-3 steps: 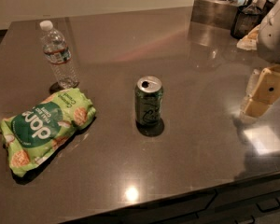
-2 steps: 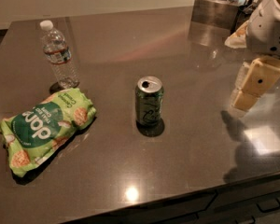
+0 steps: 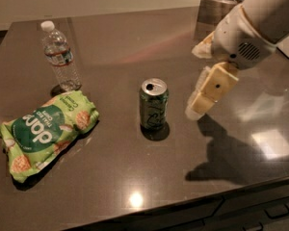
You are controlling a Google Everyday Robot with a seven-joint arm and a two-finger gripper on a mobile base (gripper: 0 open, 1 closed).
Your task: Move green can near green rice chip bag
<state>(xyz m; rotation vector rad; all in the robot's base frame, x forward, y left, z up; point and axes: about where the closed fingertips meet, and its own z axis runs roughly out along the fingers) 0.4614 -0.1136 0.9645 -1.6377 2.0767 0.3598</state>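
Observation:
The green can (image 3: 153,104) stands upright in the middle of the dark table (image 3: 135,42), silver top and pull tab up. The green rice chip bag (image 3: 46,131) lies flat at the left front, well apart from the can. My gripper (image 3: 196,82) hangs above the table just right of the can, a short gap away and not touching it. Its cream fingers (image 3: 209,90) are spread open, with nothing between them.
A clear plastic water bottle (image 3: 60,57) stands at the back left, behind the bag. A metal container (image 3: 216,8) stands at the back right. The table's front edge (image 3: 192,203) runs along the bottom, with drawers below.
My gripper has moved left, from the table's right edge to a spot close beside the can. The can, bag and bottle have not moved.

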